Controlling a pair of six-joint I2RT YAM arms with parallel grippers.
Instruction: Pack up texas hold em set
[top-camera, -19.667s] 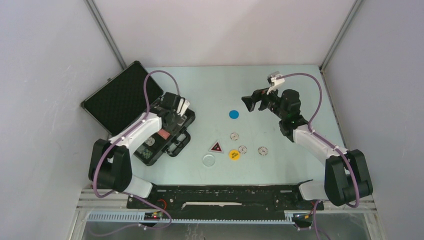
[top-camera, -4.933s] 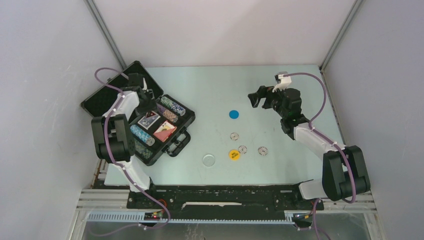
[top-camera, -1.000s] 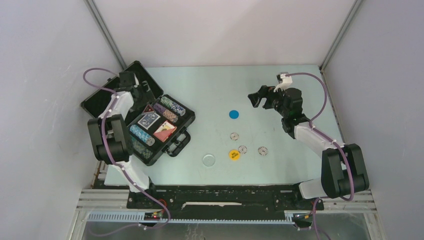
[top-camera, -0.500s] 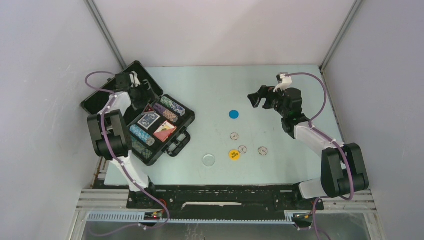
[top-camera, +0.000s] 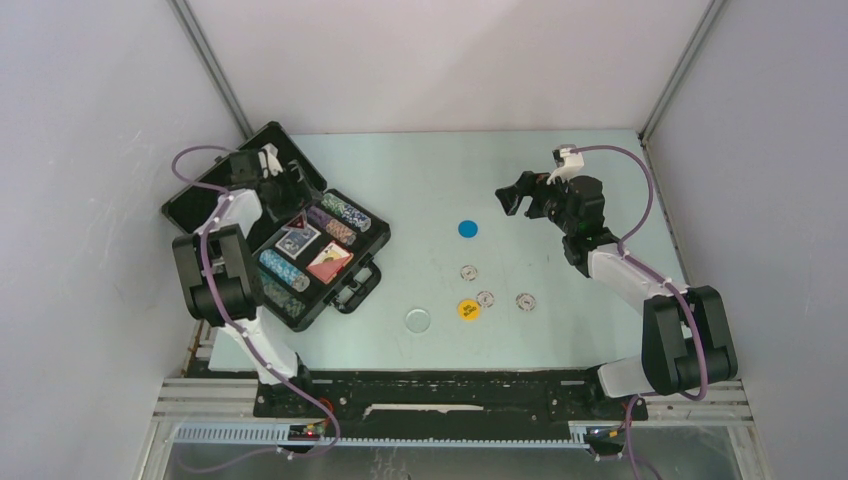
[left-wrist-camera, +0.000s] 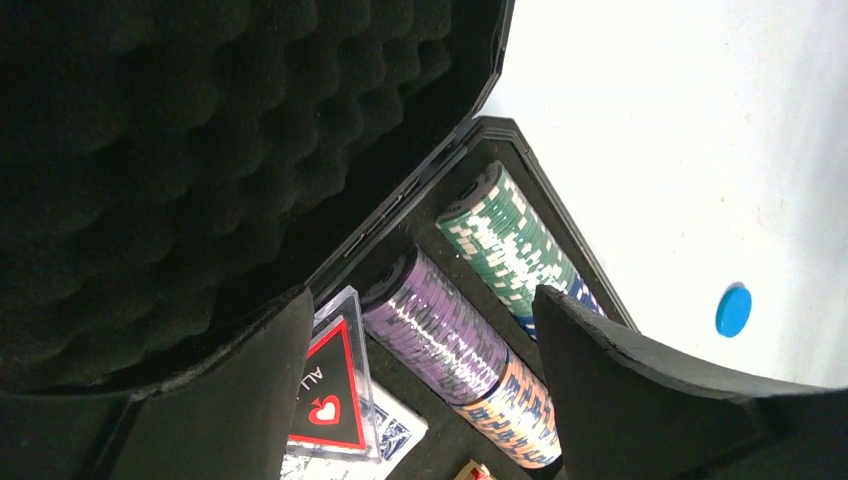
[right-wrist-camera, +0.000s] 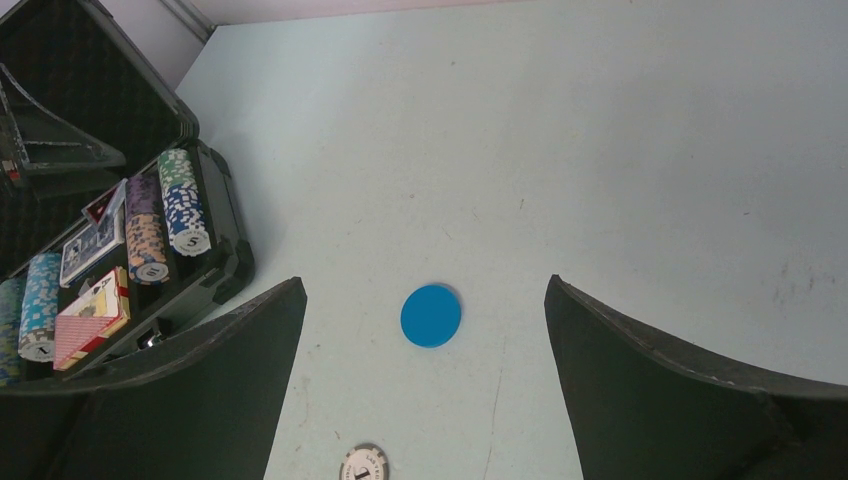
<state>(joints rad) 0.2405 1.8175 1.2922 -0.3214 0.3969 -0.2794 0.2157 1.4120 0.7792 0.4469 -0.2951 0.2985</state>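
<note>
The black briefcase (top-camera: 362, 262) lies open at the left, its foam lid (top-camera: 222, 200) tipped back. Chip rows (left-wrist-camera: 455, 345), a blue card deck (top-camera: 297, 242) and a red card deck (top-camera: 328, 262) sit in it. The dark triangular marker (left-wrist-camera: 330, 400) rests on the blue deck. My left gripper (top-camera: 292, 183) hangs open over the case's far end by the hinge, nothing between its fingers. On the table lie a blue disc (right-wrist-camera: 431, 315), a yellow disc (top-camera: 469, 309), a clear disc (top-camera: 418, 320) and three white chips (top-camera: 485, 298). My right gripper (right-wrist-camera: 425, 285) is open high over the table, to the right of and behind the blue disc.
The briefcase's handle (top-camera: 357, 287) sticks out toward the table's middle. Grey walls close in the table on the left, back and right. The loose discs are spread between the case and the right arm (top-camera: 625, 275).
My left gripper has drawn back toward the far left, over the lid hinge, still open. The right arm has moved a little.
</note>
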